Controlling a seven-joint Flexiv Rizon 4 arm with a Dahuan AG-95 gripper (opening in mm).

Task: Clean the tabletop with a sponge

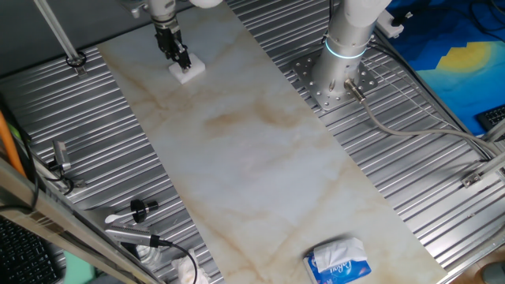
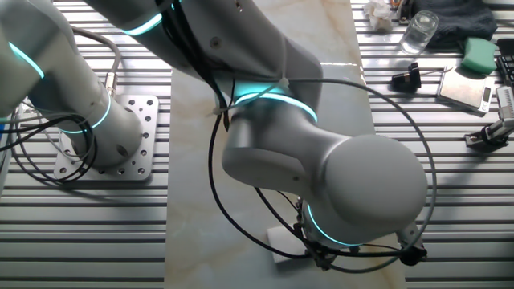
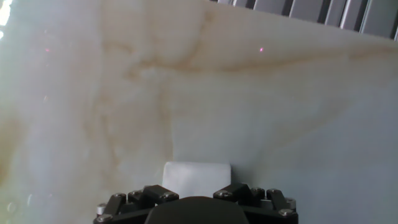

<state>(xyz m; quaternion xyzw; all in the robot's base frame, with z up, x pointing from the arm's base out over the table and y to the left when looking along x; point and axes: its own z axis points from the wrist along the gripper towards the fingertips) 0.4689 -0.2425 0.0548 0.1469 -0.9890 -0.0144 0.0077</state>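
The tabletop (image 1: 260,150) is a long off-white marble slab with tan veins, also filling the hand view (image 3: 199,93). The sponge (image 1: 188,70), a small white foam block, rests on the slab near its far end, and my gripper (image 1: 181,59) is shut on it from above. In the hand view the sponge (image 3: 196,171) shows between the black fingers (image 3: 158,193), pressed against the marble. From the other fixed view the arm's big white joints hide most of the hand; only a corner of the sponge (image 2: 283,242) shows on the tabletop (image 2: 193,201).
A blue-and-white tissue pack (image 1: 338,261) lies on the slab's near end. The arm's base (image 1: 335,79) stands right of the slab. Tools and a white wad (image 1: 183,270) lie on the ribbed metal at near left. A glass (image 2: 418,32) and green pad (image 2: 479,53) sit on the metal beside the slab.
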